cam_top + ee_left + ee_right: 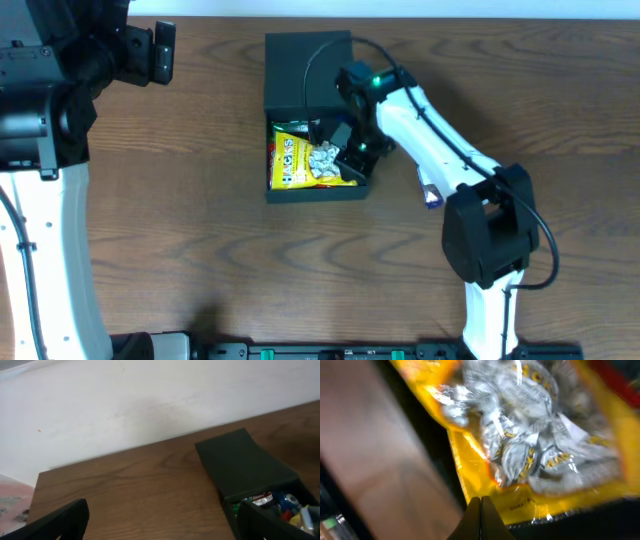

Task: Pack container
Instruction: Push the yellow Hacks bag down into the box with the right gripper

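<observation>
Right pincer [355,150] pinched shut, nothing seen between tips, at near right corner of container [315,193] on table [200,250], over yellow packet [298,160]. Likely hazards: snagging crinkly foil, dragging packet out, knocking wall. Farther back, lid flap [305,70] lying open. Far left, left pincer [160,52] wide, empty.

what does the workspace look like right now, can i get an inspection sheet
surface: brown wood table, bare around the container
job's things: dark container open, flap lid laid back toward the far edge; yellow snack packet and other coloured packets inside
clutter: small purple-white bit beside the right arm, too small to tell
grippers: right gripper shut, low over the yellow snack packet inside the container; left gripper open, empty, off to the side
cables: black cable arcs over the flap lid from the right arm
surroundings: white wall behind the table
</observation>
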### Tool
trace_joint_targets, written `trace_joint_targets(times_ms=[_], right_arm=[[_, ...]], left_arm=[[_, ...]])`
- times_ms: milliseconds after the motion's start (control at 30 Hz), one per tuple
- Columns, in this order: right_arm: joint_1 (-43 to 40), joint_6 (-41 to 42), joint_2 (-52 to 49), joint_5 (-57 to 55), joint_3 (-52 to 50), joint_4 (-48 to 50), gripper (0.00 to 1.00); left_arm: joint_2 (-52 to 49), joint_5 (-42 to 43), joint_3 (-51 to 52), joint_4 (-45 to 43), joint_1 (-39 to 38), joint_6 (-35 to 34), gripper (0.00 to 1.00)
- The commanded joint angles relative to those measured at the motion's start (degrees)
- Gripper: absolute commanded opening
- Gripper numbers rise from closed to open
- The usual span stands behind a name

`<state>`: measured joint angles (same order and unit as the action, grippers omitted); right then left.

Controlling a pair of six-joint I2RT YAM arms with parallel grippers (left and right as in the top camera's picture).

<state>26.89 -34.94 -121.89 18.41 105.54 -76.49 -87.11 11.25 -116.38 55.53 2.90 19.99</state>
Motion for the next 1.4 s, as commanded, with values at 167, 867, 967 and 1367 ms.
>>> trace_joint_targets(times_ms=[167,867,967,1367], right_arm=[[-0.5,-7.2,0.3,14.1,13.0,1.1,0.01],[0.0,5.2,-0.7,16.2,-10.7,29.3,0.01],[0.0,6.2,-0.7,16.3,-10.6,29.6,0.01],[0.7,6.6,-1.5,20.7,-3.7,27.3,0.01]], left_arm=[[0.1,0.4,-1.4,0.1,0.2,1.0,0.95],[0.1,0.4,-1.4,0.1,0.2,1.0,0.95],[0.1,0.4,-1.4,0.1,0.2,1.0,0.95],[0.1,0.5,-1.4,0.1,0.2,1.0,0.95]])
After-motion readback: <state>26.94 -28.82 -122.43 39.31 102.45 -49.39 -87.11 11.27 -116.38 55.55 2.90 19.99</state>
